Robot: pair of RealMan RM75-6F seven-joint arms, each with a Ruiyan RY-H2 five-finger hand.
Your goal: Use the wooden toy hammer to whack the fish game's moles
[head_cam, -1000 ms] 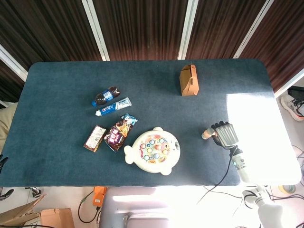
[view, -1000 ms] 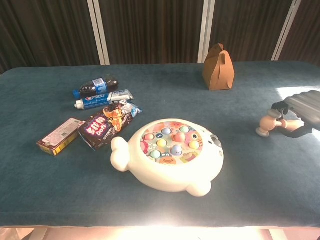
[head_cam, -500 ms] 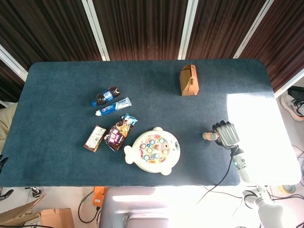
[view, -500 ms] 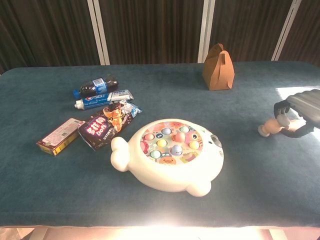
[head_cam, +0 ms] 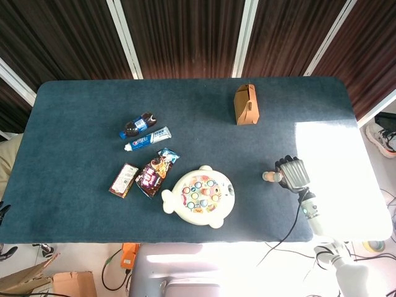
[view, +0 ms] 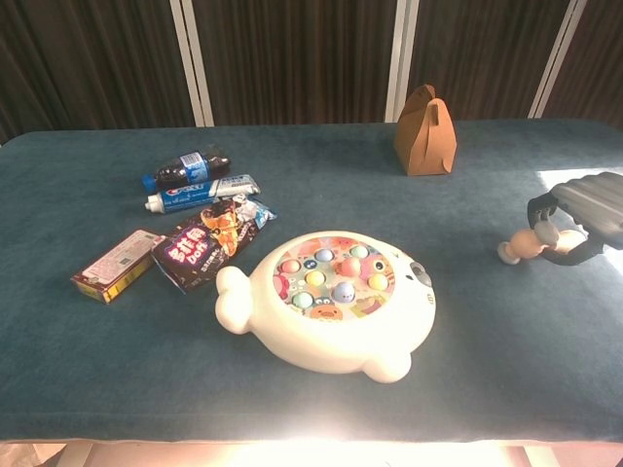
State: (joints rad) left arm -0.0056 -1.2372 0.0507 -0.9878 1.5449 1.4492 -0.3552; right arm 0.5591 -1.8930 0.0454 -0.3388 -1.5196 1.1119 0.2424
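Observation:
The white fish-shaped game (head_cam: 199, 197) (view: 331, 300) with coloured round moles sits near the table's front middle. My right hand (head_cam: 294, 172) (view: 584, 216) hovers to its right and grips the wooden toy hammer (head_cam: 270, 176) (view: 521, 245), whose pale head points left toward the game. The hammer's handle is mostly hidden inside the fingers. A clear gap separates the hammer head from the game. My left hand's fingertips appear at the head view's left edge.
A brown paper box (head_cam: 245, 104) (view: 424, 117) stands at the back right. Left of the game lie a snack packet (head_cam: 156, 172), a small dark box (head_cam: 124, 180), a toothpaste tube (head_cam: 148, 138) and a small bottle (head_cam: 138, 124). Bright sunlight covers the table's right end.
The hammer head has turned in my right hand, from tilted down-left to pointing more level, and the hand has shifted slightly.

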